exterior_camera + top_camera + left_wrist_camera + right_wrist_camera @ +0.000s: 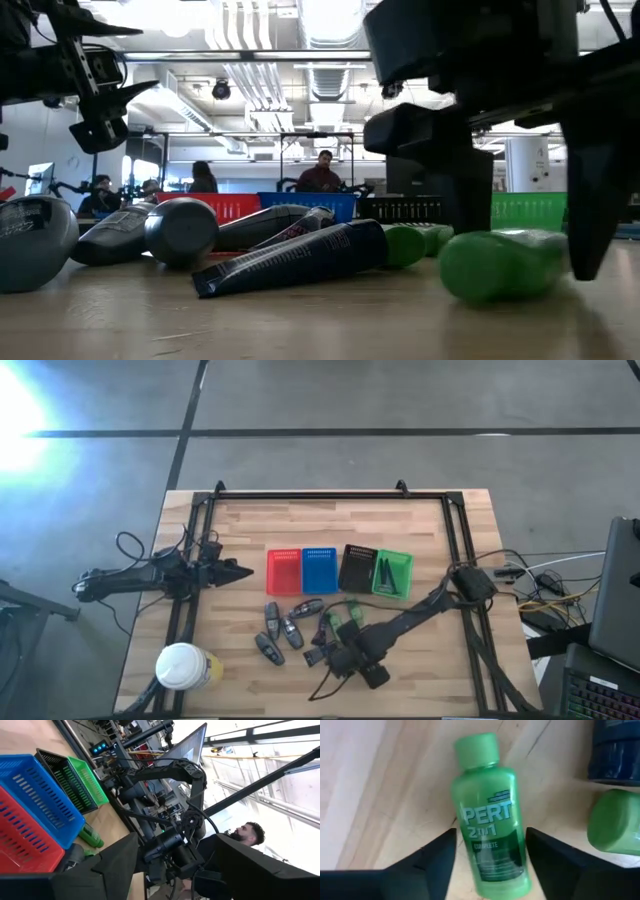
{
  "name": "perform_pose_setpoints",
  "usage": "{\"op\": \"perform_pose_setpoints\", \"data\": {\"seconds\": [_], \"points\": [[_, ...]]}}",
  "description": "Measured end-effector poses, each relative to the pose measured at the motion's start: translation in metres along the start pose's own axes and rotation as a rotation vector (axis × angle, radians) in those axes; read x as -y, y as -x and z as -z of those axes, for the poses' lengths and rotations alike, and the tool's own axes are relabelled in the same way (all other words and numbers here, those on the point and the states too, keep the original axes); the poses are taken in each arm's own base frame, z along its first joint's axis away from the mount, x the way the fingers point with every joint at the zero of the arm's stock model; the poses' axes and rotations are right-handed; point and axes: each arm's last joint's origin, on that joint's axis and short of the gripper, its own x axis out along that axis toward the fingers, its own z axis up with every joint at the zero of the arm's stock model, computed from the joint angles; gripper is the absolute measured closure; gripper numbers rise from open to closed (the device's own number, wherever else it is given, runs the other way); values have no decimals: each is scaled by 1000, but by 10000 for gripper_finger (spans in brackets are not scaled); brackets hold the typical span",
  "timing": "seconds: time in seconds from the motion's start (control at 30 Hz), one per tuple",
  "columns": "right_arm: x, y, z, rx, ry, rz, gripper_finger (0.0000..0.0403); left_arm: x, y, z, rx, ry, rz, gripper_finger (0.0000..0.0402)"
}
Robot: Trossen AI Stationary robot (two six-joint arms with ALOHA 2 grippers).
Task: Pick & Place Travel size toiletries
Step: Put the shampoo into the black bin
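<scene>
My right gripper (491,857) is open and low over the table's near middle (340,652). Its fingers stand on either side of a bright green bottle (489,815) that lies on its side on the wood (500,265); I cannot tell whether they touch it. A second green bottle (615,827) lies close by. Several dark grey tubes and bottles (280,625) lie scattered on the table (290,258). Thin black pieces (385,575) sit in the green tray. My left gripper (240,573) hovers open at the table's left, raised (100,95).
Red (284,570), blue (320,568), black (357,567) and green (398,572) trays stand in a row at the table's middle. A yellow container with a white top (185,667) stands at the near left corner. People sit in the room behind (322,170).
</scene>
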Motion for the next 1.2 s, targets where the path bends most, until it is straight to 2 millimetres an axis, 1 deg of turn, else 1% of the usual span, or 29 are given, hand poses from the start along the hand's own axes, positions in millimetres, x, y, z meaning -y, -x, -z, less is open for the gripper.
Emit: {"op": "perform_pose_setpoints", "data": {"seconds": [0.17,0.27,0.33,0.43,0.5,0.57,0.67,0.77,0.83,0.87,0.97,1.03,1.1,1.2], "points": [[0,0,0,-1,-66,-32,258,0,0,0,1,0,0,135],[-2,5,1,-1,-137,-57,298,0,0,0,1,0,1,135],[-3,15,5,-5,-206,-61,312,0,0,0,1,0,1,135],[0,42,15,-7,-377,-63,317,0,0,0,1,-1,1,135],[7,62,24,9,-538,-61,316,0,0,0,2,-4,1,135],[20,83,35,59,-748,-53,313,0,0,0,3,-7,0,135],[55,111,59,158,-1163,-56,313,0,0,0,8,-7,-1,135],[96,123,89,313,-1572,-37,309,0,0,0,11,-8,0,135],[120,125,111,419,-1804,-35,306,0,0,0,10,-8,-1,135],[130,123,122,448,-1882,-43,304,0,0,0,10,-8,-1,135],[150,105,143,457,-2001,-66,295,0,0,0,9,-8,-3,135],[157,92,152,452,-2055,-74,285,0,0,0,8,-8,-3,135],[163,85,153,488,-2097,-96,268,0,0,0,7,-8,-3,135],[166,74,158,439,-2122,-56,234,0,0,0,6,-8,-3,135]]}}
